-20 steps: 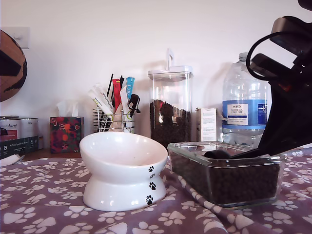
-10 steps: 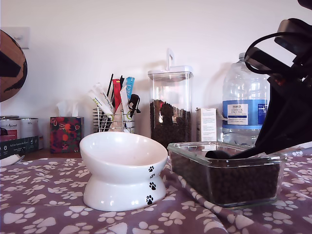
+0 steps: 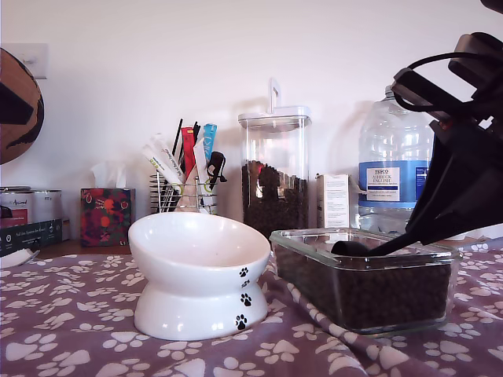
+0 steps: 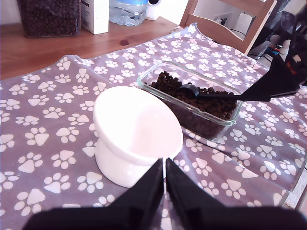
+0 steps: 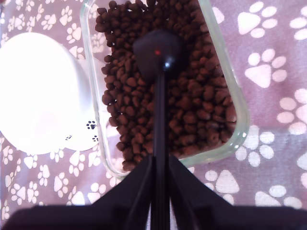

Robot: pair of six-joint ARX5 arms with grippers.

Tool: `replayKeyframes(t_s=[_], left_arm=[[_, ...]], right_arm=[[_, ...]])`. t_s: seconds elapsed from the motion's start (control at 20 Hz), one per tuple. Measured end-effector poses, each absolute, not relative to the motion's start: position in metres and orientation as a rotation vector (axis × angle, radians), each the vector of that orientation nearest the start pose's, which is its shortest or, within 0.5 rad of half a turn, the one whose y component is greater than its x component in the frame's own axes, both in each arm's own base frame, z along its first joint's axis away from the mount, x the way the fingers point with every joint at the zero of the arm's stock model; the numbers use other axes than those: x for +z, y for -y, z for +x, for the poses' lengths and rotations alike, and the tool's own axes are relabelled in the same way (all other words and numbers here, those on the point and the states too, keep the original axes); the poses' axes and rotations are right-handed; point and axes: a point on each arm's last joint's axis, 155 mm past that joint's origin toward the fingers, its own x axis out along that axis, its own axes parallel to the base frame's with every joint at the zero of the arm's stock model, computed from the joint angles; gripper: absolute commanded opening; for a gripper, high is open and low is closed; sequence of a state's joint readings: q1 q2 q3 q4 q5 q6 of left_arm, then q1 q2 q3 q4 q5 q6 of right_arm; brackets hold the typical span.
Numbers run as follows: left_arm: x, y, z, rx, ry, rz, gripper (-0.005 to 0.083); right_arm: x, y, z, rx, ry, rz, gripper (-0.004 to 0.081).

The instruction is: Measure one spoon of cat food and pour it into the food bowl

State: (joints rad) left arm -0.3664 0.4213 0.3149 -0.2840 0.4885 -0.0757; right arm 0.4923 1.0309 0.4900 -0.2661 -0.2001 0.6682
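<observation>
The white food bowl [image 3: 200, 271] with black paw prints stands on the cloth, empty inside [image 4: 136, 129]. Beside it, toward the exterior view's right, a clear glass dish [image 3: 440, 271] holds the brown cat food [image 5: 192, 105]. My second gripper [image 3: 420, 232] is shut on the long handle of the black spoon [image 5: 160, 124]. The spoon's round cup [image 3: 350, 248] rests on the kibble near the dish's bowl end. My first gripper [image 4: 165, 184] hovers shut above the bowl's near side, nothing between its fingers; it does not show in the exterior view.
A purple paw-print cloth [image 3: 71, 314] covers the table. Behind it stand a tall kibble canister [image 3: 273, 173], a water bottle [image 3: 395, 169], a small white box [image 3: 335, 200], a wire rack of tubes [image 3: 185, 177], a tissue box [image 3: 104, 216] and tins [image 3: 31, 208]. A wooden chair [image 4: 225, 21] stands beyond the table.
My second arm has risen slightly and drawn toward the exterior view's right, steepening the spoon's handle. The cup stays on the kibble. The bowl and dish have not moved.
</observation>
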Motion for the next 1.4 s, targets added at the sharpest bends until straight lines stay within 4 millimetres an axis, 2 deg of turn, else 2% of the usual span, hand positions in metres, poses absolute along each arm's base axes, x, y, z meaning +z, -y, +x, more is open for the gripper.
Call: replayKeyframes(t_s=[0.4, 0.65, 1.0, 1.4], left_arm=[[0.157, 0.167, 0.195, -0.828, -0.436, -0.095, -0.0019], [0.157, 0.167, 0.195, -0.828, -0.436, -0.095, -0.0019], [0.157, 0.167, 0.195, -0.828, -0.437, -0.095, -0.0019], [0.157, 0.167, 0.195, -0.828, -0.437, -0.095, -0.0019]], right_arm=[[0.073, -0.174, 0.246, 0.322, -1.016, 0.545, -0.0013], [0.07, -0.181, 0.25, 0.338, -1.044, 0.62, -0.0013], [0.077, -0.169, 0.261, 0.324, -1.045, 0.74, -0.0013], [0.085, -0.16, 0.265, 0.339, -1.063, 0.859, -0.0013]])
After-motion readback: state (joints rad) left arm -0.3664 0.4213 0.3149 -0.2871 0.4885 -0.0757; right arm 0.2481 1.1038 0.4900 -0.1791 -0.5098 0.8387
